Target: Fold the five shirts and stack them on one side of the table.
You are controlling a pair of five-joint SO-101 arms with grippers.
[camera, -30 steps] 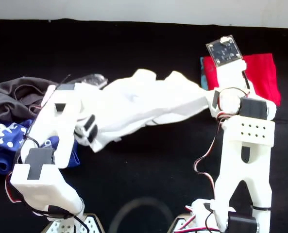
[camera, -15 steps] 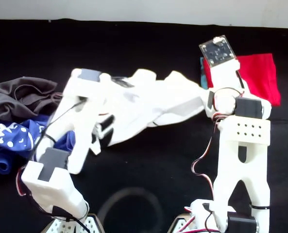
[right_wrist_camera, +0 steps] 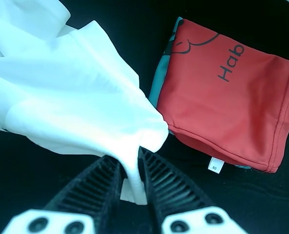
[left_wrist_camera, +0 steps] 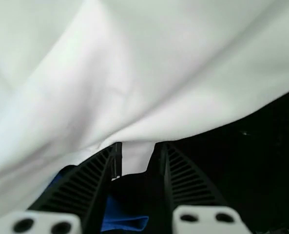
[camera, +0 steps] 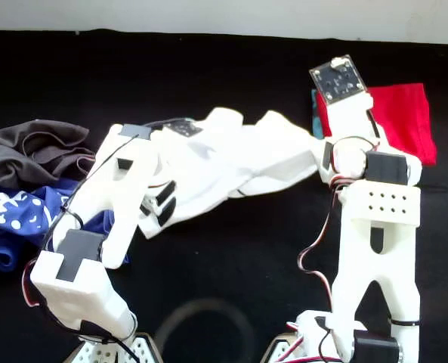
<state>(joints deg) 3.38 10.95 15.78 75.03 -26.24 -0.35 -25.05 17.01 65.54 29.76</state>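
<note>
You are handling a white cloth shirt (camera: 231,151), smooth, matt and softly creased. The folded red cloth shirt (right_wrist_camera: 232,92) is smooth-knit. The black table surface (camera: 231,68) is matt. The right gripper (right_wrist_camera: 129,158) has ribbed black plastic jaws, and the white arm shell (camera: 378,227) is smooth plastic.

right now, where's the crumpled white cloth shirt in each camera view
High view: the crumpled white cloth shirt stretches across mid-table between the two arms.
Left wrist view: the shirt drapes close ahead, its edge between the left gripper's open jaws.
Right wrist view: the shirt is pinched in the right gripper, beside the folded red shirt.
Shared landmark: the black table cover under the shirt in all three.
</note>
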